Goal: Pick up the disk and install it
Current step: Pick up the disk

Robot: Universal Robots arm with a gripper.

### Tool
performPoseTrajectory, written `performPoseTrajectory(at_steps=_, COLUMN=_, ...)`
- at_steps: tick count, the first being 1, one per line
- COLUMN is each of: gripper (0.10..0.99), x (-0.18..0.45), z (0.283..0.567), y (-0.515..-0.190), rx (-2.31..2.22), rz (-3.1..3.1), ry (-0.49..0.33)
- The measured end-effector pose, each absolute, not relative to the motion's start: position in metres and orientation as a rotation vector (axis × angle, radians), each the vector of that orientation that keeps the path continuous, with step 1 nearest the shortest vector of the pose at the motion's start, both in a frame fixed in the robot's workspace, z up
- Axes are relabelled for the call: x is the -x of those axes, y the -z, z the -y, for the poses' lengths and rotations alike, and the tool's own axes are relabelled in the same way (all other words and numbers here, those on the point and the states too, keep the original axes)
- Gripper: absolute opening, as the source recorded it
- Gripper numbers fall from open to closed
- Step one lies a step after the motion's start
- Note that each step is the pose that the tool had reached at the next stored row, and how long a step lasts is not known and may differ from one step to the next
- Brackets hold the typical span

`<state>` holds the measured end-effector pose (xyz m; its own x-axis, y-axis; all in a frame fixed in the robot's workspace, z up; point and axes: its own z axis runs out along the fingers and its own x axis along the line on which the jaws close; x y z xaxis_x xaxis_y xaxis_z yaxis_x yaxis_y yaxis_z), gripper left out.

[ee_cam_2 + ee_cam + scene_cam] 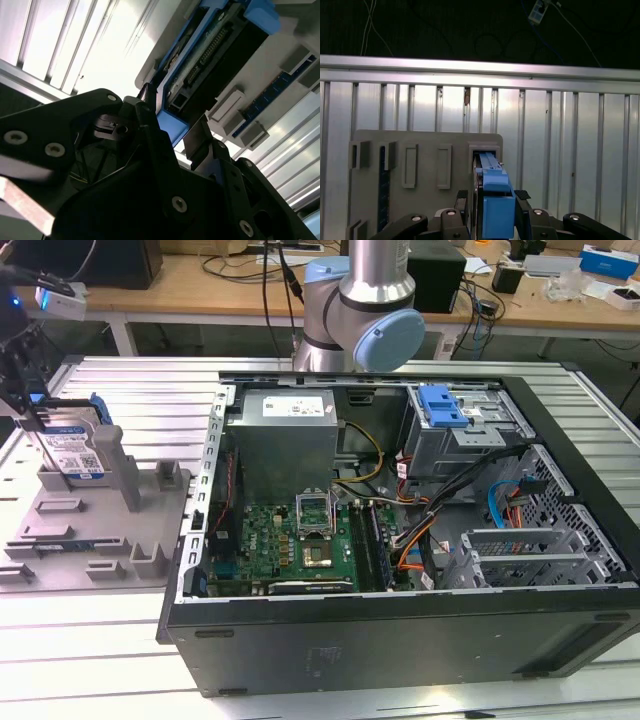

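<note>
The task is judged to be at its first step: the disk (78,448) is seen standing on edge in a slot of the grey fixture (110,510) on the ribbed metal desk (130,380), at the exterior view's left, well apart from the open computer case (400,640). It has not yet been lifted out, and nothing of the installing is done. The gripper (493,197) is placed over the disk's upper edge. In both wrist views its dark fingers (522,197) are seen set on the two sides of the blue carrier bracket but not yet closed on it, so the disk is not yet pinched between them, and it has not been raised. Inside the case a metal drive bay (470,435) is seen near the far corner, with a smaller blue latch (443,405) on top of it and no drive attached to that latch. As for writing, little can be made out. A white-and-blue label (72,455) is carried on the disk's broad face, with dark blocks of print and code marks too fine to be read. A pale label (290,403) is also seen on the grey power supply (285,445) – again illegible. No brand can be told from either.
</note>
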<state>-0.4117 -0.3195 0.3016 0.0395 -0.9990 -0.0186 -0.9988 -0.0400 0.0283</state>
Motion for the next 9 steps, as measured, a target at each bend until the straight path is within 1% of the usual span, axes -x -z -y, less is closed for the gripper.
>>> performPoseTrajectory(at_steps=9, gripper=0.482, x=0.4117, z=0.3195, y=-0.2987, rx=-2.259, rz=2.171, ry=0.052)
